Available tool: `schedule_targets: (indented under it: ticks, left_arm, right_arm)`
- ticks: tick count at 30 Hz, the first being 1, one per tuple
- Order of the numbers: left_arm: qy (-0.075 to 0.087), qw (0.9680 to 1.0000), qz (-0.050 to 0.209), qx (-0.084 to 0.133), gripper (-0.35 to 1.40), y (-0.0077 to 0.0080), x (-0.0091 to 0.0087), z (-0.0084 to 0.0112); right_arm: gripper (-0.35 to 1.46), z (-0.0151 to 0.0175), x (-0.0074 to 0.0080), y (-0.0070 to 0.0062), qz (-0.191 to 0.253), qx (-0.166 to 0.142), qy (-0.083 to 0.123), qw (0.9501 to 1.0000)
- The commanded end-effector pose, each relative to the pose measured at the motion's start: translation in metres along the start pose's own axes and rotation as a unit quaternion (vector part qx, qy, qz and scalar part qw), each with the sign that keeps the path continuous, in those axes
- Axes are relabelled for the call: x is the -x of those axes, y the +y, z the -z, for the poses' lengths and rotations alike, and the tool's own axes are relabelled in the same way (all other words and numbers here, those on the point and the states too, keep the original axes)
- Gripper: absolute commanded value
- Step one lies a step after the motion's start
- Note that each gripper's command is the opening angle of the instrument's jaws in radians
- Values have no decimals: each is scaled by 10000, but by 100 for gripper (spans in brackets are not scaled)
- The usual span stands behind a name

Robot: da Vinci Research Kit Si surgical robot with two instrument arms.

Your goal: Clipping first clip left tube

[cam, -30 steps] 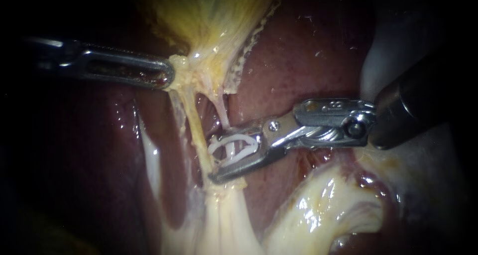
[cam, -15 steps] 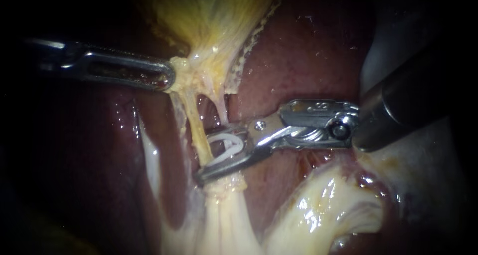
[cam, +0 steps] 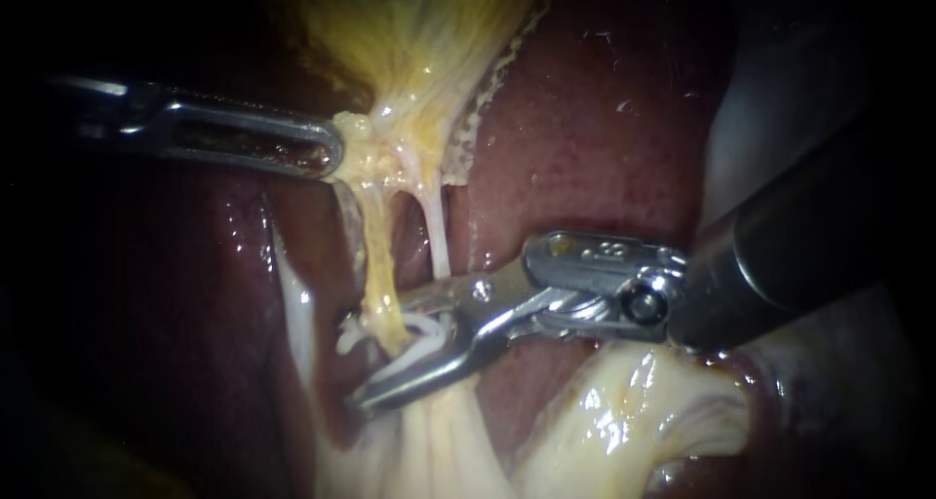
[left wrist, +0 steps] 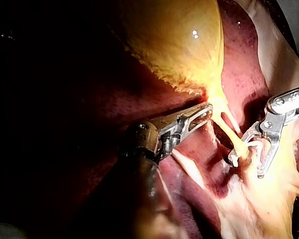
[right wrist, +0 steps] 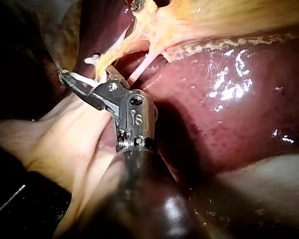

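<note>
Right instrument [cam: 378, 358] with its clip [cam: 421, 349] has advanced astride the left tube [cam: 374, 255].

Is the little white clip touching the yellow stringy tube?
Touching. The endoscope view shows the white plastic clip hugging the thin yellow left tube, with one leg on each side of it. The right instrument holds the clip in its jaws.

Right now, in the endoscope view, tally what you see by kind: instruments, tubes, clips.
Instruments: 2, left instrument and right instrument
Tubes: 2, left tube and right tube
Clips: 1, white clip
Total: 5
</note>
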Motion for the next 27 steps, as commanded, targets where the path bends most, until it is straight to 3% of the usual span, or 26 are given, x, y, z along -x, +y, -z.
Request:
schedule_targets:
  ticks: [1,6,17,24,27]
  left_arm:
    - [0,10000,2,3,-35,0,0,0]
    - [1,10000,1,3,-35,0,0,0]
    - [1,10000,2,3,-35,0,0,0]
    - [14,10000,1,8,-35,0,0,0]
    - [14,10000,1,8,-35,0,0,0]
  right_arm:
    - [47,-1,0,-1,11,-49,-30,10000]
    - [42,-2,0,-5,60,-249,-125,9996]
    - [31,-2,5,-3,90,-229,-111,9996]
    - [1,0,9,0,95,81,-186,9997]
    - [-35,4,12,1,104,339,-299,9989]
